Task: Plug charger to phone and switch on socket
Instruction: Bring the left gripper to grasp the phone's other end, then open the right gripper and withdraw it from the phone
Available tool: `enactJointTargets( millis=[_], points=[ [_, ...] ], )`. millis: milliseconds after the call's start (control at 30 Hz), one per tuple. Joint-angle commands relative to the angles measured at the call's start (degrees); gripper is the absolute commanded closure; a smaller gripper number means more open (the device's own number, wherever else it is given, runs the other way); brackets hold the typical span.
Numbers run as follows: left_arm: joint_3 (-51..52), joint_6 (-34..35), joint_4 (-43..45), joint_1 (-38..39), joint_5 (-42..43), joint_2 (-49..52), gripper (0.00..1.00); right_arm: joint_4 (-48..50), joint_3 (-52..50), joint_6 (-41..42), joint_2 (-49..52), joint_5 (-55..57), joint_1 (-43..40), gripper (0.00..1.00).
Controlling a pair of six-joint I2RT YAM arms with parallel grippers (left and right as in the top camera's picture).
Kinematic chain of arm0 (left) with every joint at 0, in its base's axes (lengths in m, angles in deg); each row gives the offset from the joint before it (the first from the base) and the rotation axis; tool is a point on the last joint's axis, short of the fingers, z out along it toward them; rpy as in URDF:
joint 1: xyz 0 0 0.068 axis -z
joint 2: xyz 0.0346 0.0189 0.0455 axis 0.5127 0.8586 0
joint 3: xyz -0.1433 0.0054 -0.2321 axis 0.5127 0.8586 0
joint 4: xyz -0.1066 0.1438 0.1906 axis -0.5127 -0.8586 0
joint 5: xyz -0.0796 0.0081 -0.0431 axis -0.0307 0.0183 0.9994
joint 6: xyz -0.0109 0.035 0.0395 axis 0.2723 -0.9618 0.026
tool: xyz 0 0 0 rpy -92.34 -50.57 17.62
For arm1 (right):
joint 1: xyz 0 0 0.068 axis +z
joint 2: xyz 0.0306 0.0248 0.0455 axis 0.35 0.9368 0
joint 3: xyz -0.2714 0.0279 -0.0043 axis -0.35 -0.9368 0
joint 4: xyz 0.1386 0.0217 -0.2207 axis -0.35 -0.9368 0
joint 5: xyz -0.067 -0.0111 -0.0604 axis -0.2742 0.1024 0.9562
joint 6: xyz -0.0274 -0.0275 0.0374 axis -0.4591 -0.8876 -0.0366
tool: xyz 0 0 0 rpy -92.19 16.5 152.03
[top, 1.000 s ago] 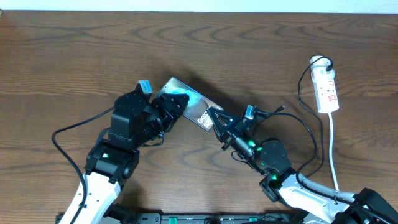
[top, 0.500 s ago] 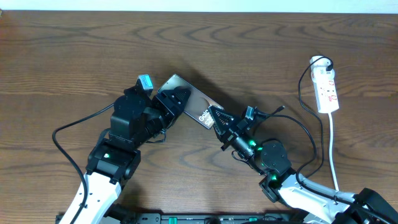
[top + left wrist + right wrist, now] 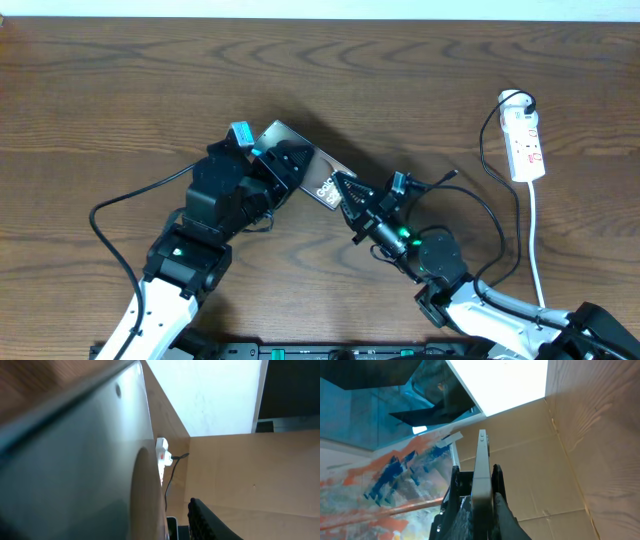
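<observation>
Tightly, right gripper (image 3: 475, 471) on phone (image 3: 323, 178)

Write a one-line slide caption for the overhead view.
Left gripper and right gripper sit at opposite ends of the phone; the socket lies far right.
</observation>
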Motion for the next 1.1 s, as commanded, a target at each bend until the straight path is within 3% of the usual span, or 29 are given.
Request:
enactJointTargets(
  millis=[0,100,300,600,967,1067],
  points=[
    [-0.20,-0.13,0.46,1.33,-2.16,0.17,0.67,0.83,2.23,-0.50,-0.44,1.70,1.31,0.99],
    [-0.20,-0.13,0.55,1.57,-2.19,0.46,0.77,0.85,2.25,-0.48,-0.44,1.73,1.29,0.99],
    [-0.20,2.58,0.57,1.57,-3.69,0.59,0.87,0.90,2.23,-0.46,-0.44,1.73,1.29,0.99],
    [-0.20,2.86,0.98,1.57,-3.91,0.59,0.89,0.87,2.23,-0.46,-0.44,1.73,1.29,0.92],
    [-0.20,2.43,0.92,1.44,-4.98,0.61,0.93,0.44,2.23,-0.52,-0.44,1.07,1.29,0.62],
    [-0.20,-2.69,-1.29,0.22,-4.96,0.61,0.92,-2.64,2.23,-1.27,-0.44,-0.09,1.29,0.55]
  ],
)
